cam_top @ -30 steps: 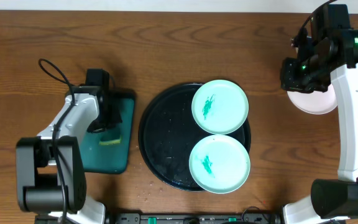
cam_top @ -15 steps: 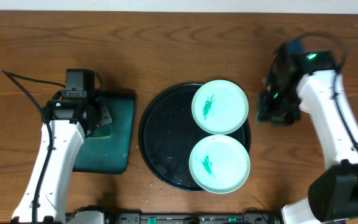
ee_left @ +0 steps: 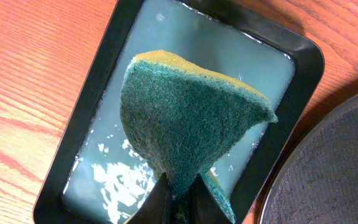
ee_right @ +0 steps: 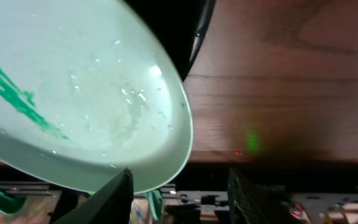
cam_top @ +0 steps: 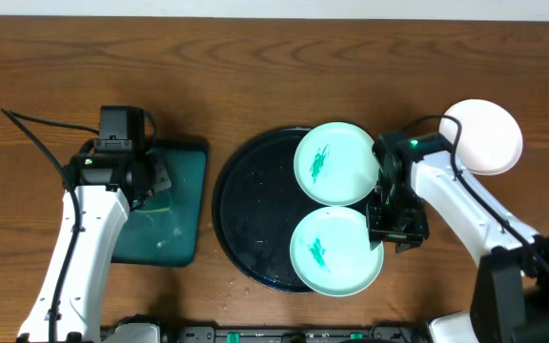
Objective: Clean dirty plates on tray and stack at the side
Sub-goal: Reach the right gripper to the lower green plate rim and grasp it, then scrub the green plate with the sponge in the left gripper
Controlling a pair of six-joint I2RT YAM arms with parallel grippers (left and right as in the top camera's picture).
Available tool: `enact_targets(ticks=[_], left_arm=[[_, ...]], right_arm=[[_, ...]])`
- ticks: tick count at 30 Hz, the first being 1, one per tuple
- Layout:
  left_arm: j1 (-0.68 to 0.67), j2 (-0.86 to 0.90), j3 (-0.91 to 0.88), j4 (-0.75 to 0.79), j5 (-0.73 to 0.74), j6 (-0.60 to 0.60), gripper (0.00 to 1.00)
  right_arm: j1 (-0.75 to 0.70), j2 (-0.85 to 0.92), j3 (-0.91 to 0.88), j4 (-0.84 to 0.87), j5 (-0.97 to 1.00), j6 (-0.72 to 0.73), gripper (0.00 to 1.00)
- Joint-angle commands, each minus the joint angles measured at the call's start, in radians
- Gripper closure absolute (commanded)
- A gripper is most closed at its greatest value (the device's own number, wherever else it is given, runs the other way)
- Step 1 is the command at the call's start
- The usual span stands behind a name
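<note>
1. Clenched tight on a sponge [ee_left: 191, 118] at the left claw [ee_left: 180, 198]: pinched by its lower corner between both fingers, green scouring face toward the camera, yellow backing showing along the top edge.
2. Held over a dark-teal rectangular tray [ee_left: 61, 180] lying directly below that claw, with a shallow film of water and white flecks inside.
3. Off to that claw's right, just past the teal rim: an arc of the black tray [ee_left: 328, 168], resting on the wooden table [ee_left: 17, 74].
4. Released at the right claw [ee_right: 179, 199]: fingers [ee_right: 114, 199] partly open, gripping nothing.
5. Directly ahead of that claw, nearer one finger than the other: the rim of the near mint plate [ee_right: 92, 93], wet with droplets, marked by a green smear [ee_right: 17, 93] farther in. Cannot tell whether touching the rim or only close to it.
6. Seen from overhead, lowered beside the right edge of the same plate, itself sitting on the near right part of the black tray and overhanging its rim.
7. Just beyond the right claw, farther out and to its left: a second mint plate [cam_top: 337, 163], likewise smeared at centre, on the tray's far right part, edge meeting or almost meeting the near plate.
8. Well apart from the right claw, farther out on its right: a white plate [cam_top: 484, 136], off the tray, flat on the bare wood.
</note>
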Motion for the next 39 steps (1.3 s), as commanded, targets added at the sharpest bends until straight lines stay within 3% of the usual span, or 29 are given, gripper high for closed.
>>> enact_targets(ticks=[1,3,5,7,11,13,20,25,31,39], left_arm=[[0.007,-0.005,0.024,0.001,-0.003,-0.005,0.93],[0.007,-0.005,0.024,0.000,0.006,-0.005,0.93],[0.007,-0.005,0.024,0.000,0.006,-0.005,0.93],[0.007,-0.005,0.024,0.000,0.006,-0.005,0.93],[0.007,-0.005,0.024,0.000,0.006,-0.005,0.93],[0.007,-0.005,0.024,0.000,0.007,-0.005,0.93],[0.007,-0.005,0.024,0.000,0.008,-0.005,0.93],[0.007,-0.005,0.024,0.001,0.011,-0.005,0.93],[0.006,-0.005,0.024,0.000,0.070,-0.005,0.93],[-0.081,-0.003,0.024,0.005,0.124,-0.005,0.93]], right_arm=[[0.015,-0.015,-0.053,0.033,-0.022,0.040,0.53],[0.016,-0.015,-0.112,0.082,-0.022,0.058,0.54],[0.016,-0.015,-0.150,0.126,-0.027,0.061,0.60],[0.016,-0.015,-0.171,0.171,-0.029,0.061,0.73],[0.017,-0.015,-0.170,0.225,-0.030,0.061,0.84],[0.017,-0.015,-0.170,0.240,-0.029,0.061,0.99],[0.042,-0.016,-0.170,0.246,-0.052,0.016,0.99],[0.147,-0.015,-0.170,0.344,-0.119,-0.014,0.99],[0.208,-0.005,-0.170,0.552,-0.125,0.111,0.99],[0.212,0.107,-0.170,0.691,-0.148,0.136,0.99]])
